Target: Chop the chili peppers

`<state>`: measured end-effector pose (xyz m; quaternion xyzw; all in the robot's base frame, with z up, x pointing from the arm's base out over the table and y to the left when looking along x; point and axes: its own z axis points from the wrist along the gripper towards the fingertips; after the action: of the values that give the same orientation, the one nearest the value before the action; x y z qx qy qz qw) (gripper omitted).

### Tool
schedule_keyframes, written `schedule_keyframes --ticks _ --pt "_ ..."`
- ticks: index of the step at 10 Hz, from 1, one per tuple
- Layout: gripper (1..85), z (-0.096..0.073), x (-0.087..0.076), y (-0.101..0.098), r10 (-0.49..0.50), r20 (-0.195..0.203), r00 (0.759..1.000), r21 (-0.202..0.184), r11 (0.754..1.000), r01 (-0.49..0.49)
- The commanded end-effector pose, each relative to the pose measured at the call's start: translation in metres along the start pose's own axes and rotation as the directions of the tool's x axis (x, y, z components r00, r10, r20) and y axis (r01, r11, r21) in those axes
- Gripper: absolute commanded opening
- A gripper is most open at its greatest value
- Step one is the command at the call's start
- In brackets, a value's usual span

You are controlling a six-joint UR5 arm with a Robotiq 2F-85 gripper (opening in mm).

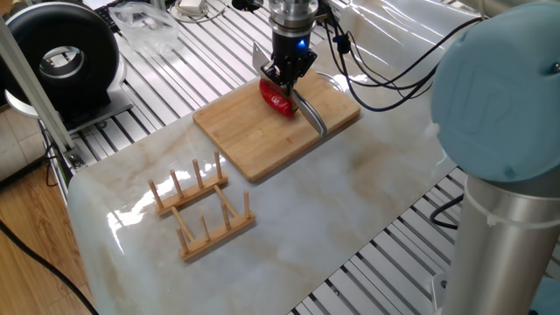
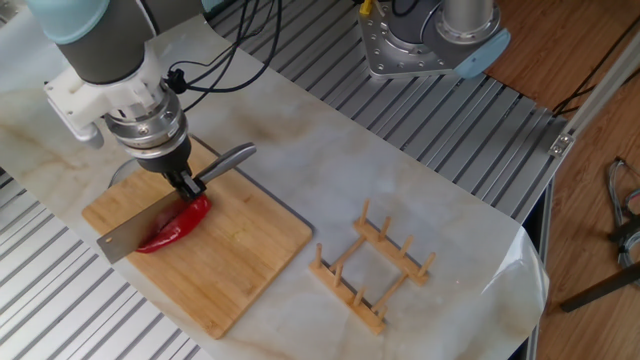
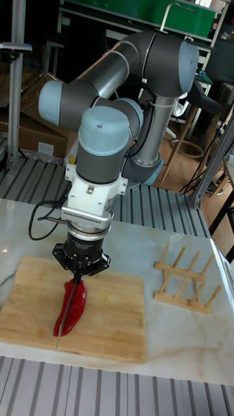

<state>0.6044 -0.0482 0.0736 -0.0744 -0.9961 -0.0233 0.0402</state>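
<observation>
One whole glossy red chili pepper [image 1: 279, 100] [image 2: 176, 226] [image 3: 73, 307] lies on a bamboo cutting board [image 1: 254, 140] [image 2: 232, 282] [image 3: 118, 320]. My gripper [image 1: 285, 78] [image 2: 187, 184] [image 3: 77, 277] hangs straight above it, shut on a steel knife [image 2: 137, 227] [image 1: 313, 113]. The blade runs lengthwise along the chili with its edge against the red skin. In the tall fixed view the blade [image 3: 64, 313] shows only as a thin line down the chili's left side. The chili looks uncut.
A wooden dish rack [image 1: 202, 211] [image 2: 372, 270] [image 3: 186, 276] with upright pegs stands on the marble top beside the board. A black round device [image 1: 61, 57] sits at the back left. Cables [image 1: 394, 74] trail behind the board near the arm's base.
</observation>
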Motion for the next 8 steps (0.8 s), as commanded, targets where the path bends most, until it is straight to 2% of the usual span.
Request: schedule_keyframes --ticks 1,5,8 --pt "1.3 -0.0026 -0.0008 0.0022 0.003 -0.01 1.0 -0.01 1.0 -0.003" --pt "1.3 -0.0073 -0.0037 -0.0041 0.008 -0.001 1.0 -0.005 1.0 -0.008" --pt "1.3 -0.0082 -0.0095 0.0013 0.024 0.012 1.0 -0.003 1.0 -0.024"
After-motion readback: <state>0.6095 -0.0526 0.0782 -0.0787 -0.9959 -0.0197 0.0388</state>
